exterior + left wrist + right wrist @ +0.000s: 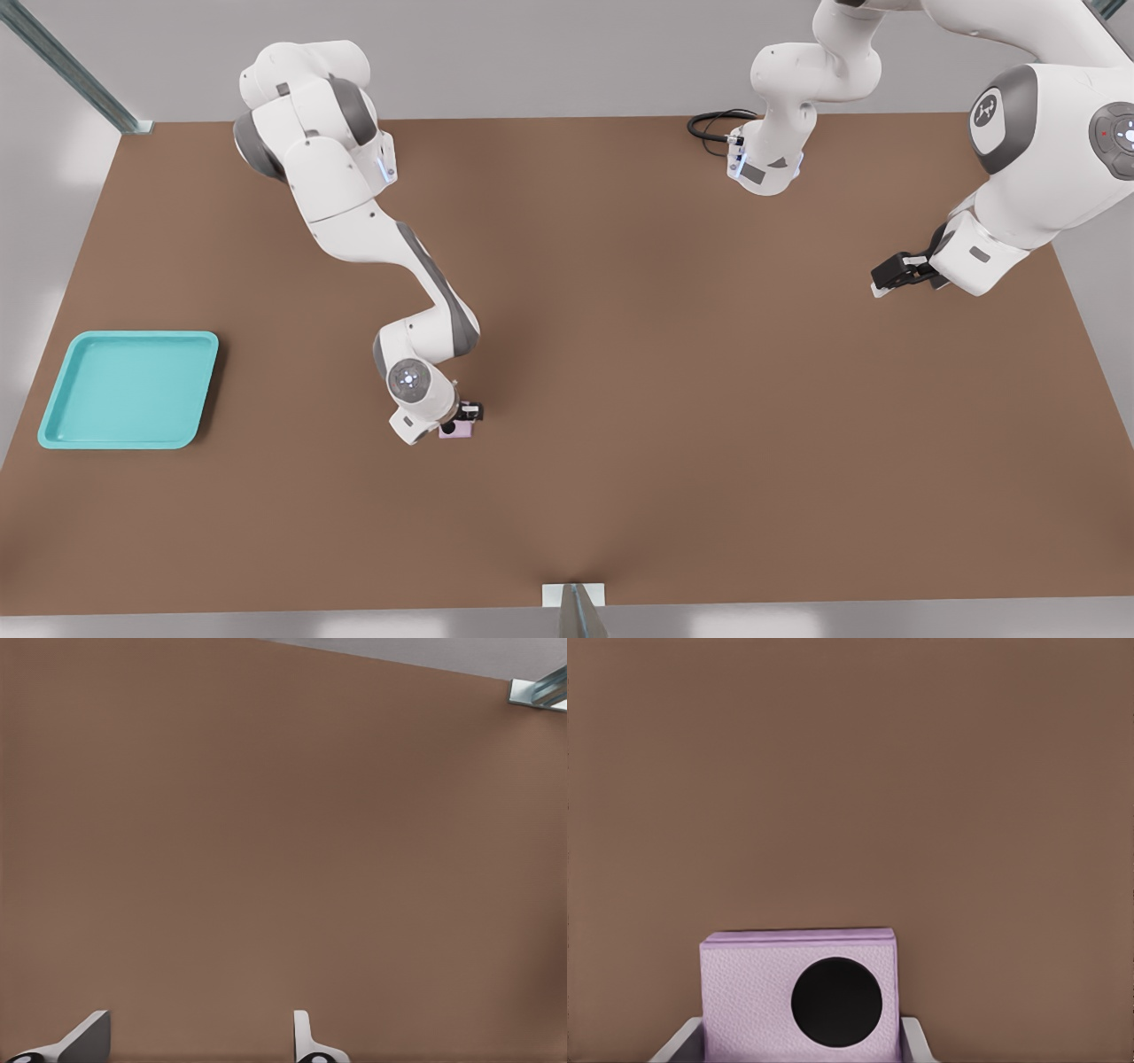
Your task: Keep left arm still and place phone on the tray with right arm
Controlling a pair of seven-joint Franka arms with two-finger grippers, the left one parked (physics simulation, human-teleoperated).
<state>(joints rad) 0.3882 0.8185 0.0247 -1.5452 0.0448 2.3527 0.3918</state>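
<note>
The pale pink phone [458, 431] is at the table's middle, toward the front edge, directly under the right arm's wrist. My gripper [461, 422] is down on it. In the right wrist view the phone [753, 1001] shows one black circle, and a grey fingertip [682, 1043] presses against each of its two sides, so the gripper [801, 1038] is shut on it. I cannot tell whether the phone rests on the table or hangs just above it. The turquoise tray [124, 390] lies with nothing in it at the front view's far left, well away from the gripper.
The parked left arm [1045, 159] hangs over the table at the front view's right, with its black gripper [902, 271]. A black cable [713, 124] loops at the back edge. A metal post [576, 607] stands at the front edge.
</note>
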